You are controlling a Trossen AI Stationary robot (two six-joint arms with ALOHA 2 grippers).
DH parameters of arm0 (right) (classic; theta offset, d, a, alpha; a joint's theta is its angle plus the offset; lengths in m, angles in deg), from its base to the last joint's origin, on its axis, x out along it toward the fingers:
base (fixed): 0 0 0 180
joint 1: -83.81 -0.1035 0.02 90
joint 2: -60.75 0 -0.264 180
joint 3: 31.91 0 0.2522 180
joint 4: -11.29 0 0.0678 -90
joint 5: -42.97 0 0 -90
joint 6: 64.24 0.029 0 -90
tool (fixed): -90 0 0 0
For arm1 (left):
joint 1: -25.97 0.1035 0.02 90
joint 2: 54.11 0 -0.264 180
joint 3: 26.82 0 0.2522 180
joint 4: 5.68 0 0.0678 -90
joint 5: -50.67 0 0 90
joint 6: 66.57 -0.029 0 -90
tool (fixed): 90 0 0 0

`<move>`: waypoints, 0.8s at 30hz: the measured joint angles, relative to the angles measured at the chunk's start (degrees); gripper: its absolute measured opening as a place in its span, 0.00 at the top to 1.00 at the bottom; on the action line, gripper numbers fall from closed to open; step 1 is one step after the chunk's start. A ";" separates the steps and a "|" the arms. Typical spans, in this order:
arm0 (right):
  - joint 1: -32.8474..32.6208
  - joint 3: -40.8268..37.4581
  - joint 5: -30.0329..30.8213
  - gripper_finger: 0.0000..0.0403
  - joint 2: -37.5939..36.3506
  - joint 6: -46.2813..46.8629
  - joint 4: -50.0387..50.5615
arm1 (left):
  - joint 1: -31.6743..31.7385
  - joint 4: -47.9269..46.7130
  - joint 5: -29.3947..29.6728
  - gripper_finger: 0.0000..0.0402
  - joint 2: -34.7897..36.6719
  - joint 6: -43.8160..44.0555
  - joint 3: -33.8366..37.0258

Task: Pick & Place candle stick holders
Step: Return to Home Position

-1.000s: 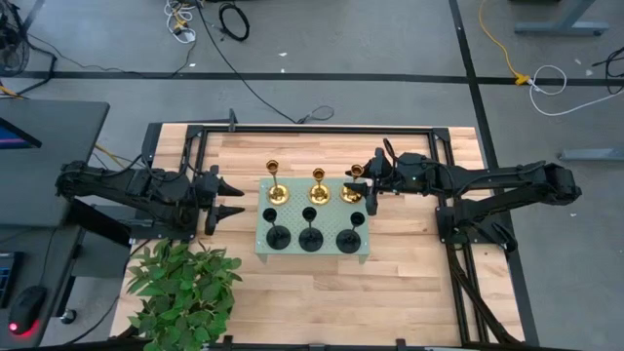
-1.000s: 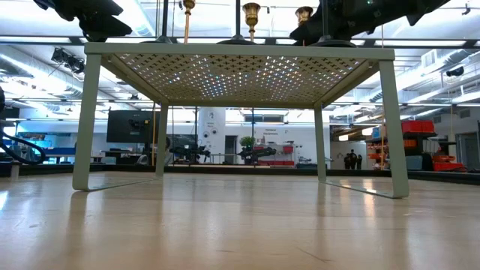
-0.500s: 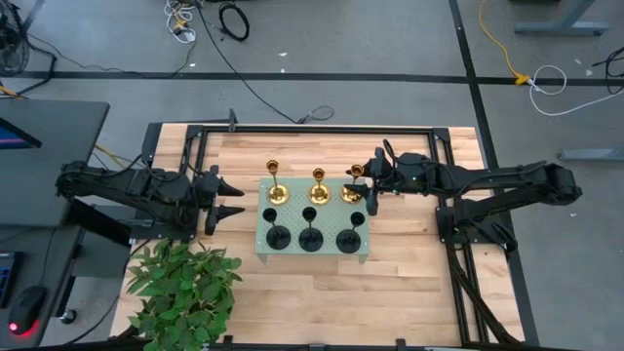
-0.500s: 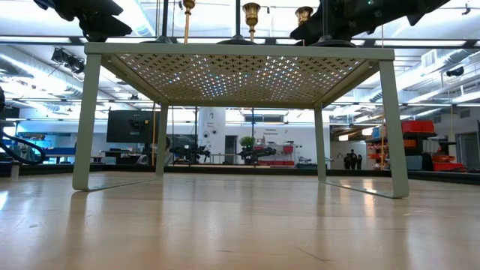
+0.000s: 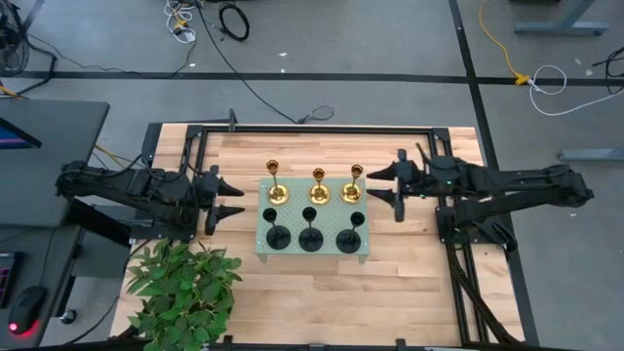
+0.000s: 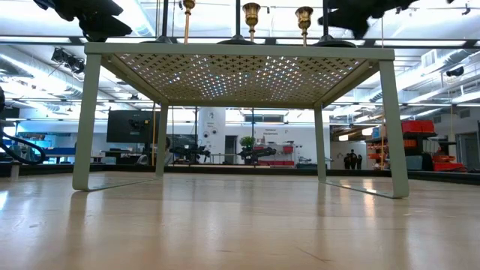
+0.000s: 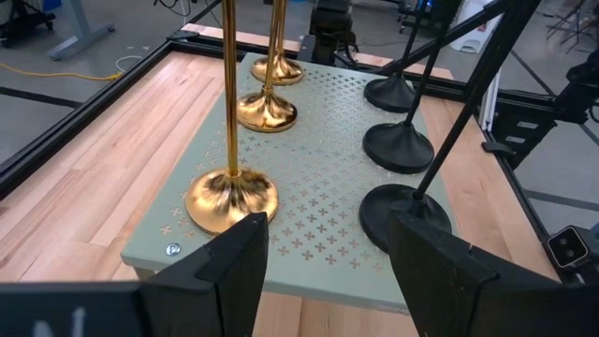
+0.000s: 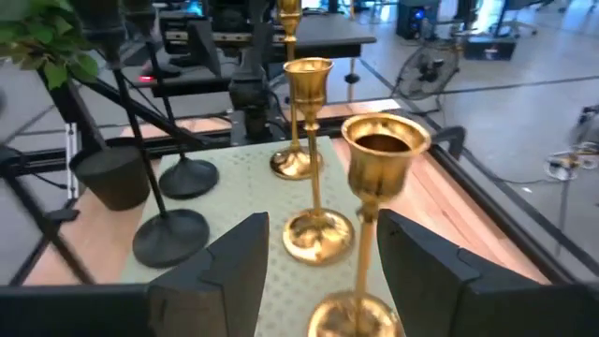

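Note:
Three gold candle stick holders (image 5: 317, 186) stand by their round bases in a row on the far half of the pale green perforated tray (image 5: 292, 250). Three black holders (image 5: 309, 232) stand in a row on its near half. My right gripper (image 5: 396, 192) is open and empty, just right of the tray, facing the rightmost gold holder (image 8: 376, 161). My left gripper (image 5: 232, 199) is open and empty, just left of the tray, with the nearest gold base (image 7: 230, 197) ahead of its fingers.
A green plant (image 5: 183, 291) sits at the table's near left corner. A black frame (image 5: 312, 130) runs along the table's far and side edges. Bare wood (image 5: 312, 292) lies on the near side of the tray.
My right gripper has let go of the rightmost gold holder and drawn back toward the table's right edge. The holder stays standing on the tray.

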 joint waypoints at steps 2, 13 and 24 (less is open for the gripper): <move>-1.66 0.00 2.64 0.50 -2.03 0.01 1.92 | 0.01 0.02 0.00 0.46 0.02 0.00 0.00; -10.03 -1.79 9.85 0.50 -8.78 3.56 7.62 | 0.00 0.41 -0.01 0.46 0.00 0.25 0.00; -17.10 -28.99 13.33 0.50 -17.42 -4.05 -31.63 | -2.00 22.22 1.79 0.46 1.61 -9.50 13.52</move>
